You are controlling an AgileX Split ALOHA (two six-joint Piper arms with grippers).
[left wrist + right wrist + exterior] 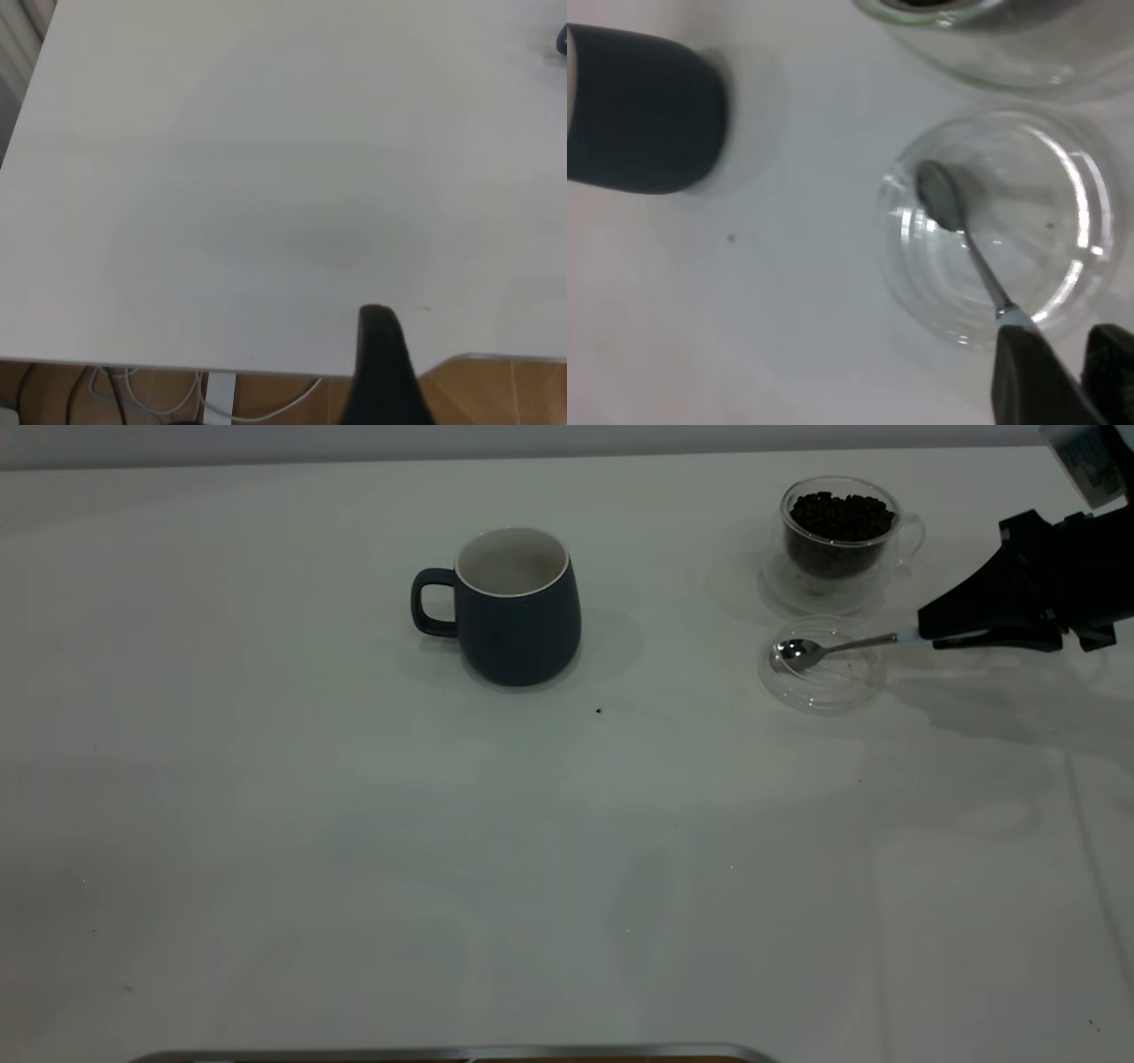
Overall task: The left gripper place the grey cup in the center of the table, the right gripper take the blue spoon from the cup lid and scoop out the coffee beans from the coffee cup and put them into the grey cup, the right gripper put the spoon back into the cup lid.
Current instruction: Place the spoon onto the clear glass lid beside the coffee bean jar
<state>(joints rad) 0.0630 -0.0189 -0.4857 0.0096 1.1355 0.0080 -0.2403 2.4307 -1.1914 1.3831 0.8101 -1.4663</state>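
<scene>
The grey cup (518, 607) (638, 111) stands upright near the middle of the table (354, 824), handle to the left, and its white inside looks empty. At the far right, the glass coffee cup (840, 531) (992, 35) holds a heap of coffee beans (840, 514). Just in front of it lies the clear cup lid (824, 677) (1045, 177). The blue spoon (802, 653) (943, 195) has its bowl in the lid. My right gripper (923, 627) (1059, 341) is opening at the spoon's pale handle. The left gripper (383, 354) hangs over the table's edge, far from the cups.
A dark speck (599, 710) lies right of the grey cup's base. A metal-edged strip (443, 1054) runs along the near table edge. In the left wrist view, cables (159, 398) hang below the table edge over a wooden floor (496, 394).
</scene>
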